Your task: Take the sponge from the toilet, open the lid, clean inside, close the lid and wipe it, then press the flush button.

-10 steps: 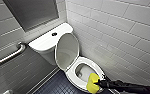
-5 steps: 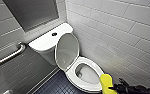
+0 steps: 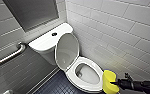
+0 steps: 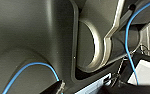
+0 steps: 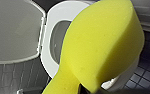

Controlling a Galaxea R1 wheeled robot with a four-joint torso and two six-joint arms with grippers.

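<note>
The white toilet [image 3: 44, 42] stands in the corner, its tank against the back wall. The lid [image 3: 67, 51] is raised and leans on the tank, leaving the seat [image 3: 73, 75] and bowl uncovered. On the tank top sits the small dark flush button [image 3: 54, 34]. My right gripper [image 3: 115, 82] is shut on the yellow sponge [image 3: 109, 80], which hangs just off the bowl's right front rim. In the right wrist view the sponge [image 5: 101, 47] looms large, with the seat [image 5: 66, 12] and raised lid [image 5: 13, 30] behind it.
A metal grab bar [image 3: 8, 56] runs along the left wall. White tiled wall [image 3: 121, 30] stands close on the toilet's right. Dark small-tile floor [image 3: 56, 86] lies in front. A blue cable [image 4: 131, 37] crosses the robot's own dark parts in the left wrist view.
The right arm has drawn the sponge to the right, from over the bowl's front rim to just outside it. The lid stays up.
</note>
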